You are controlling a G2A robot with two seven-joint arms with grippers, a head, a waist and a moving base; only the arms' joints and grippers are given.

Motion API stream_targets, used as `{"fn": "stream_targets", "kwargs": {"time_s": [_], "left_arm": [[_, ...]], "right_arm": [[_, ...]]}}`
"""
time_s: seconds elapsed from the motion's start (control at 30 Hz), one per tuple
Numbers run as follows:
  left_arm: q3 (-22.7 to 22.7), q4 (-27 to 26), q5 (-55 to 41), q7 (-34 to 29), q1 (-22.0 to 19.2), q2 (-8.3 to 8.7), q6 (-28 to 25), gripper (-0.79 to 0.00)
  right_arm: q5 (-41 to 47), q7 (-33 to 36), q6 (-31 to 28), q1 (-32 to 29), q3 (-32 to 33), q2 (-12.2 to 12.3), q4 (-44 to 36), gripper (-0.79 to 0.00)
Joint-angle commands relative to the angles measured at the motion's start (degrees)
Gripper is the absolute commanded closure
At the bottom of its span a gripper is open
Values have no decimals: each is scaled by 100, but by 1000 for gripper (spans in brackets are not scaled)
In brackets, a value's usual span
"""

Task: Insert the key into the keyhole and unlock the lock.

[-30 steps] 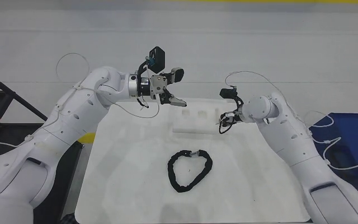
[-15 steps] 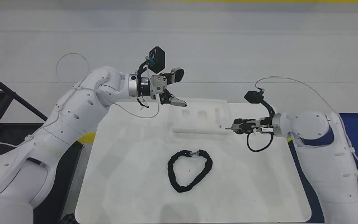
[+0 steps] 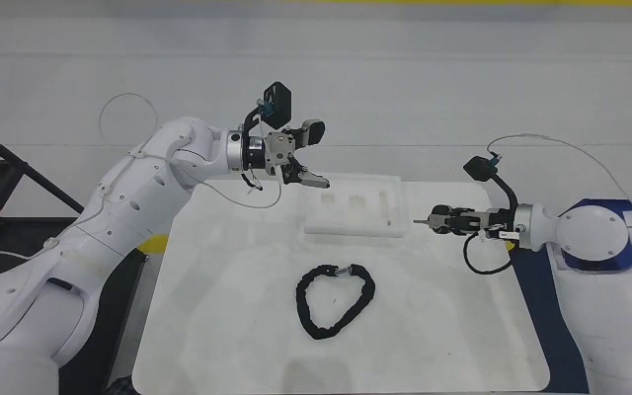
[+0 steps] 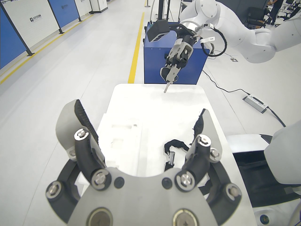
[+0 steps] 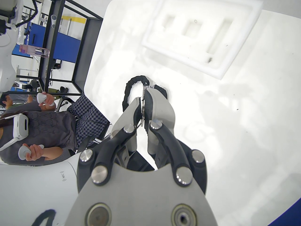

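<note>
On the tabletop lie one lock and one tray, while the right fingers clamp one key and the left fingers stand spread.

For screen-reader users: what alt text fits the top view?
The right gripper holds the key above the white table, pointing toward a foam tray. A black chain lock lies nearer the robot, and the open left gripper hovers by the tray's far corner.
</note>
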Motion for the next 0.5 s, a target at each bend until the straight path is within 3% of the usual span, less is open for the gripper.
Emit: {"fn": "stream_targets", "kwargs": {"time_s": [0.0, 0.13, 0.23, 0.47], "left_arm": [[0, 0, 0, 0, 0, 0, 0, -785], [0, 0, 0, 0, 0, 0, 0, -785], [-52, -135, 477, -182, 153, 13, 646, -785], [105, -73, 1379, -92, 764, -88, 1492, -785]], "right_arm": [[0, 0, 0, 0, 0, 0, 0, 0], [0, 0, 0, 0, 0, 0, 0, 0], [0, 0, 0, 0, 0, 0, 0, 0], [0, 0, 0, 0, 0, 0, 0, 0]]}}
